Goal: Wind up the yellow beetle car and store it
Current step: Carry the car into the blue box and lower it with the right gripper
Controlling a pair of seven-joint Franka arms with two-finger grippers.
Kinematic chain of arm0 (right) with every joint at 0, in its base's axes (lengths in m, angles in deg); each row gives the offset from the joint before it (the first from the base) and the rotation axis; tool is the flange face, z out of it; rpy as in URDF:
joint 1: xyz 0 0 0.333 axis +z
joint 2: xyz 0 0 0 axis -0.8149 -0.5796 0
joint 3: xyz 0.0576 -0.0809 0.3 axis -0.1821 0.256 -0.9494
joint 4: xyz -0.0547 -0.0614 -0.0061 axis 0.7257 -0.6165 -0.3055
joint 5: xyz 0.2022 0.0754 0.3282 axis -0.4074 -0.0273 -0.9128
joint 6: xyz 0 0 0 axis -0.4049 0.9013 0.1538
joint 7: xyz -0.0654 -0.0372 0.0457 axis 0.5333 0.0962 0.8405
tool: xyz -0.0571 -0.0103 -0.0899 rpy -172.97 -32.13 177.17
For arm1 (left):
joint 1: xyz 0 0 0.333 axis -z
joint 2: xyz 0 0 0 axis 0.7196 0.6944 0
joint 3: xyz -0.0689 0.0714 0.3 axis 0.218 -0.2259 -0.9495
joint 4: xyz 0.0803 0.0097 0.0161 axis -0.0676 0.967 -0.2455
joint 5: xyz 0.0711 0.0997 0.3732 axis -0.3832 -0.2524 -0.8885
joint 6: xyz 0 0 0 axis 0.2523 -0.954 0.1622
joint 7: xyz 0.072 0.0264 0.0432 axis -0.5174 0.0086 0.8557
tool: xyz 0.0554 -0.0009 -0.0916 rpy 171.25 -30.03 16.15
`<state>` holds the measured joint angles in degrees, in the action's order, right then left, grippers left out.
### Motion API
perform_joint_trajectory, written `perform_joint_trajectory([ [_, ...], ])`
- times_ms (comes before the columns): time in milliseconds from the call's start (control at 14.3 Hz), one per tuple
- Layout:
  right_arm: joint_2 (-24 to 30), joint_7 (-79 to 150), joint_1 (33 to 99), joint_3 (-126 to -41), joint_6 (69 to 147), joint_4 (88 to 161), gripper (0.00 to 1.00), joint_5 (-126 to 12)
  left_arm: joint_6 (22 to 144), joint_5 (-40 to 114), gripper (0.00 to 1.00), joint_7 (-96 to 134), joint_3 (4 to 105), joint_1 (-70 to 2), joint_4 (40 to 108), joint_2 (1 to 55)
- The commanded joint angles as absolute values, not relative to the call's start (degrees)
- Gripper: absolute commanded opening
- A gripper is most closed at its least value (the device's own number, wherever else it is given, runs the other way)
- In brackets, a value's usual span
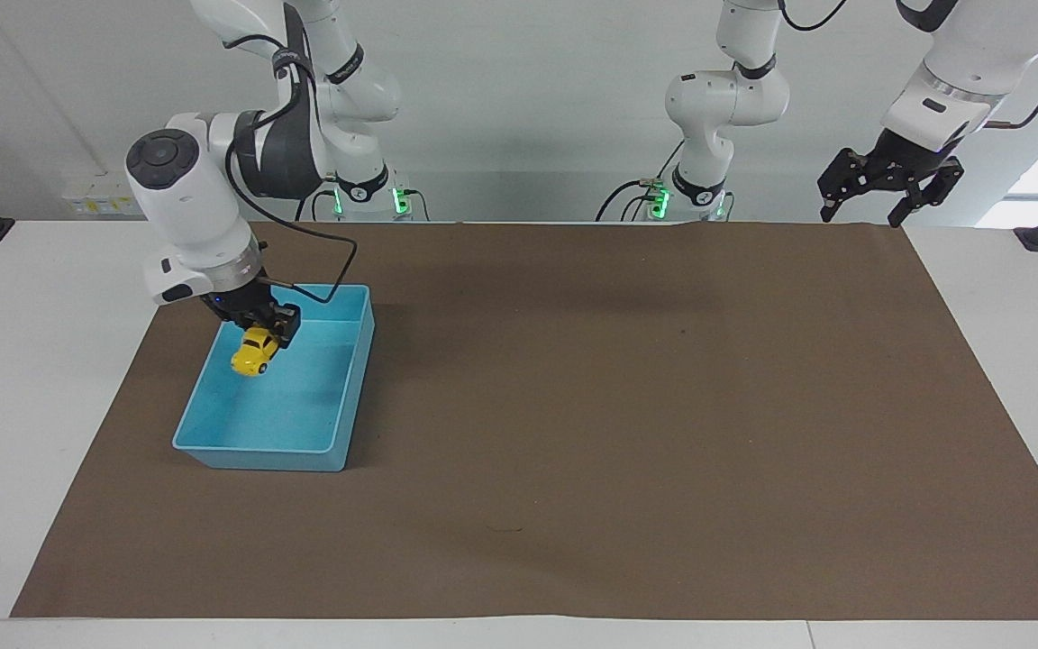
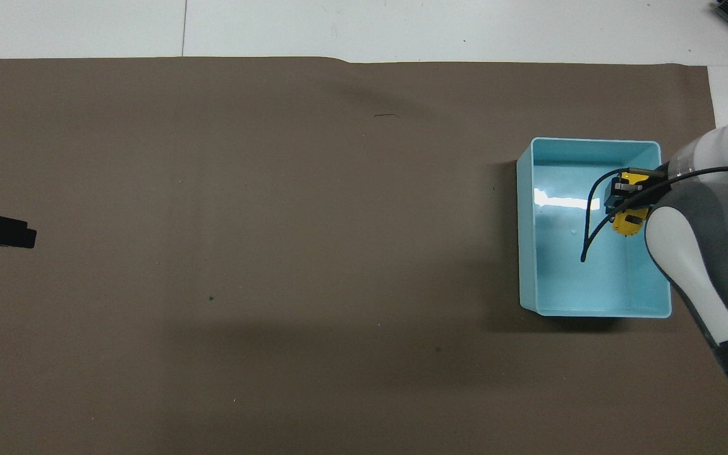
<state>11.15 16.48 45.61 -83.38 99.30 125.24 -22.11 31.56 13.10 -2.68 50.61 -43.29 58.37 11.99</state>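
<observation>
The right claw (image 1: 259,335) is clamped on the car (image 1: 253,351), holding it roughly level over the bin (image 1: 352,397) (a shallow blue tray at the right arm's end of the counter (image 1: 627,406)), toward the bin's nine o'clock wall in the facing view; it seems clear of the floor. The left claw (image 1: 888,185), fingers apart, waits above the mat's one o'clock corner.

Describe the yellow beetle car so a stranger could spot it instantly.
Find the blue bin on the brown mat, toward the right arm's end of the table. Over its inside, the right gripper holds the yellow beetle car, the only yellow thing in sight.
</observation>
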Motion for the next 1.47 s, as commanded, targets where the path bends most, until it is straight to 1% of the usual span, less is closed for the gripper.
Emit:
perform_joint_trajectory([
  [0,14.09,21.97,44.73,-84.02,99.77,128.54,0.00,-21.48,31.10,12.98,1.00,-2.20,50.77,-43.56,59.46,10.65],
  [210,14.97,25.48,44.91,-84.02,100.90,130.38,0.00,-21.38,31.10,12.98,1.00,-2.20,50.77,-43.56,59.46,10.65],
  [491,15.59,25.85,45.34,-84.02,106.35,134.51,0.00,-21.38,30.92,12.98,1.00,-2.20,50.68,-43.56,59.46,10.65],
  [631,14.98,25.67,45.69,-84.02,108.63,135.66,0.00,-21.38,30.92,12.98,1.00,-2.20,50.77,-43.56,59.46,10.65],
  [841,13.39,25.32,46.31,-84.02,116.09,140.12,0.00,-21.38,31.01,12.98,1.00,-2.20,50.77,-43.56,59.46,10.65],
  [981,12.96,25.14,46.22,-84.02,118.30,141.54,0.00,-21.30,31.01,12.98,1.00,-2.20,50.77,-43.56,59.46,10.65],
  [1191,11.81,25.23,46.05,-84.02,124.97,145.49,0.00,-21.21,31.01,12.98,1.00,-2.20,50.77,-43.56,59.46,10.65],
  [1402,10.85,25.49,46.05,-83.94,127.71,147.26,0.00,-21.12,31.01,12.98,1.00,-2.20,50.77,-43.56,59.46,10.65],
])
